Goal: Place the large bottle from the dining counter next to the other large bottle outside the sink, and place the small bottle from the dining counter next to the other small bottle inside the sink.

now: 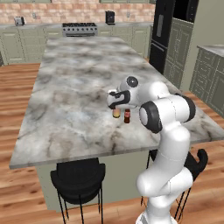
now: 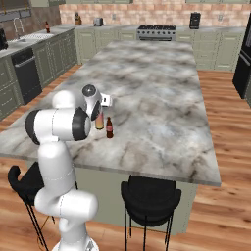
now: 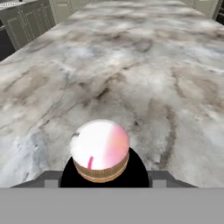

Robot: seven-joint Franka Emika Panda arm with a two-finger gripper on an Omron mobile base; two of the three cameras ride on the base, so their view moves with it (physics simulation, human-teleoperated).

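Marbled dining counter [image 1: 74, 87], gripper [image 1: 116, 106] clamped on the large bottle [image 1: 116, 113]
Small brown bottle [image 1: 127, 116] stands just beside, at three o'clock.

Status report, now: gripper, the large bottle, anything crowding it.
Gripper down over large bottle, grip unconfirmed. Bottle upright on dining counter. Small brown bottle stands close beside it, apart.

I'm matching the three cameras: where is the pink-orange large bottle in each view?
Left base view: large bottle at centre, under the hand.
Right base view: left of centre, by the small brown bottle.
Hand view: bottom centre.
Shared landmark: dining counter.
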